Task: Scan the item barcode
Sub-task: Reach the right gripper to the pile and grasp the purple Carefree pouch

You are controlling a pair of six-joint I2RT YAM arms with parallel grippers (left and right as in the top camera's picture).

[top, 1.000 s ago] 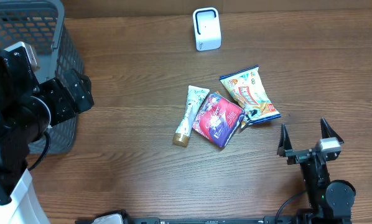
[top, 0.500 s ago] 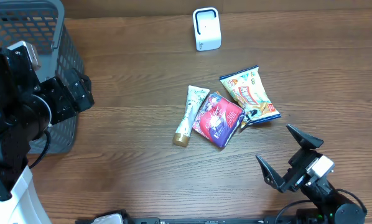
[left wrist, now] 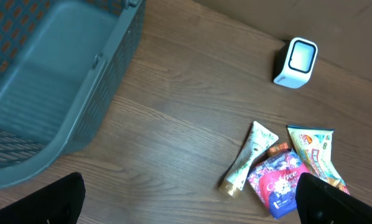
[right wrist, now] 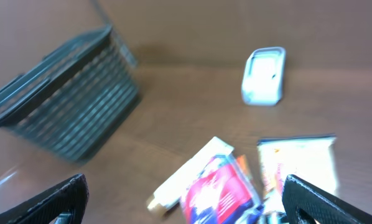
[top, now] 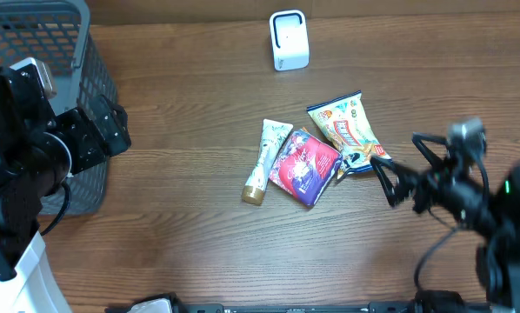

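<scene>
Four items lie together mid-table: a white tube (top: pixel 266 161) with a gold cap, a red and blue pouch (top: pixel 305 167), a colourful snack bag (top: pixel 347 132) and an orange-brown thing mostly hidden by the pouch. The white scanner (top: pixel 289 40) stands upright at the back. My right gripper (top: pixel 406 169) hovers open just right of the snack bag, holding nothing. Its blurred wrist view shows the pouch (right wrist: pixel 220 186), the tube (right wrist: pixel 192 171) and the scanner (right wrist: pixel 264 76) ahead of it. My left gripper (left wrist: pixel 189 208) is open and empty at the far left, with the tube (left wrist: pixel 248 155) and pouch (left wrist: pixel 276 183) off to its right.
A grey plastic basket (top: pixel 77 52) fills the back left corner, next to the left arm (top: pixel 90 139). Bare wood lies between the basket and the items (left wrist: pixel 173 124). The table's front edge runs close below the right arm.
The right arm has swung up from the front edge towards the items and now sits beside the snack bag, jaws still wide. The left arm and the items have not moved.
</scene>
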